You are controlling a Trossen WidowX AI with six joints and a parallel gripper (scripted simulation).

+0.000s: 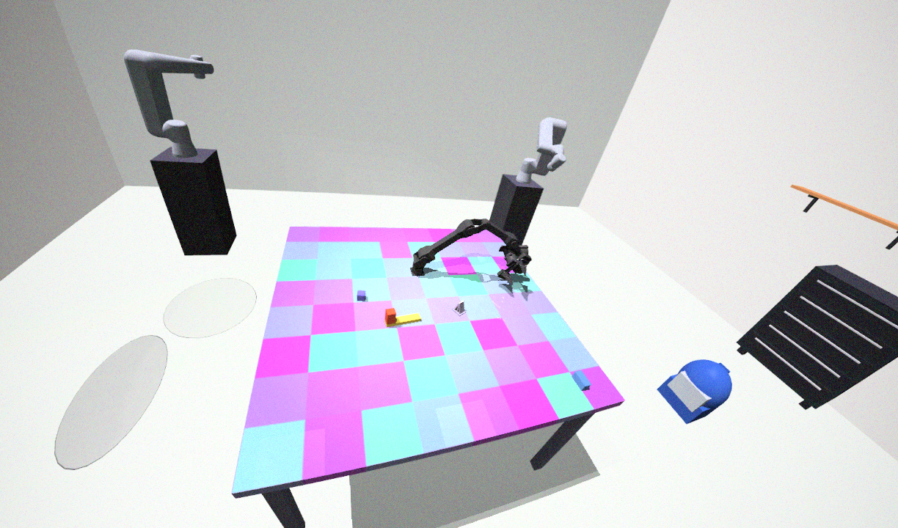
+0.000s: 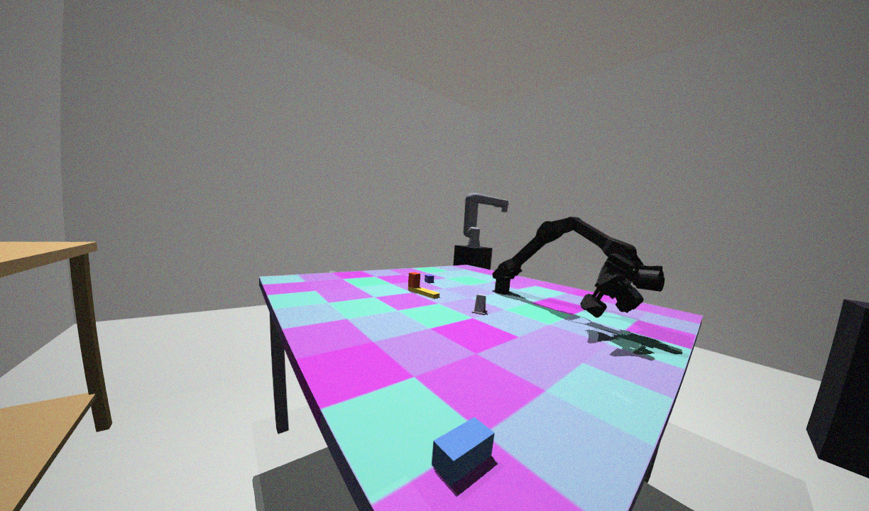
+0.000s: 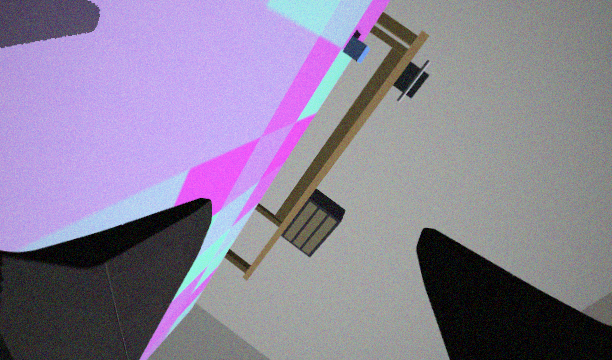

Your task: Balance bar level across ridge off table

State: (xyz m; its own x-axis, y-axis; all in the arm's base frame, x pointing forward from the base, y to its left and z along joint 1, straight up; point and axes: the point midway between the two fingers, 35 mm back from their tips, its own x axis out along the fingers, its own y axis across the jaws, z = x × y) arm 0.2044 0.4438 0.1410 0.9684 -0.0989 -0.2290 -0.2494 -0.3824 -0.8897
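The yellow bar (image 1: 409,319) (image 2: 424,292) lies well apart from the claw (image 1: 514,281) (image 2: 610,309) (image 3: 316,215) (spread open).

So the bar's that skinny yellow strip (image 1: 408,319) (image 2: 424,292), lying flat on the table, red block right at its 9 o'clock end in the top view. The ridge is a small gray wedge thing (image 1: 460,307) (image 2: 480,304), standing upright near the bar, at about 3 o'clock from it up top, nothing across it.
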